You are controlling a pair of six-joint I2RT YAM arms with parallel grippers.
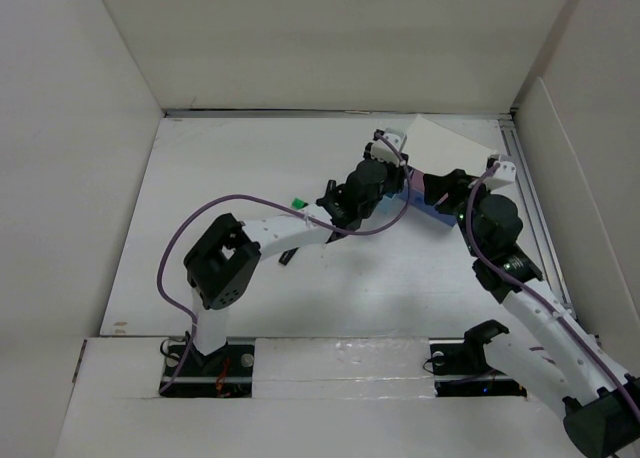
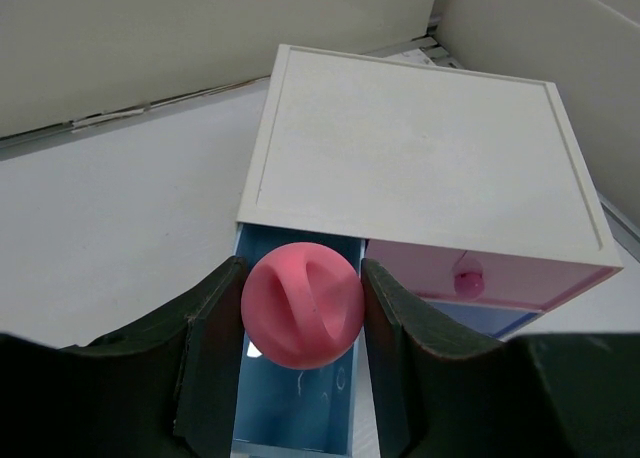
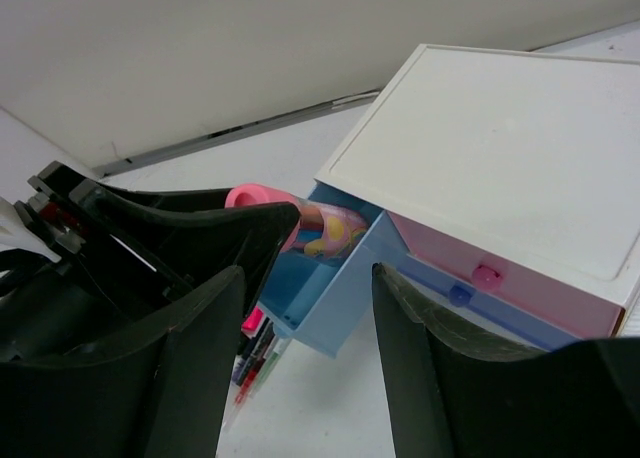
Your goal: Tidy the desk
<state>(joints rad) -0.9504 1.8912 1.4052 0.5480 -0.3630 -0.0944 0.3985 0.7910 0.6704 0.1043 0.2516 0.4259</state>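
My left gripper is shut on a pink-ended tube and holds it above the pulled-out blue drawer of a small white drawer box. The box stands at the back right of the white desk. In the top view the left gripper is over the box's front. My right gripper is open and empty, to the right of the open blue drawer. The tube's pink and yellow patterned body is above that drawer. The tube also shows in the right wrist view.
The box has a shut pink drawer with a pink knob and a blue drawer under it. Several pens lie on the desk beside the open drawer. A small green item and a dark item lie mid-desk. White walls enclose the desk.
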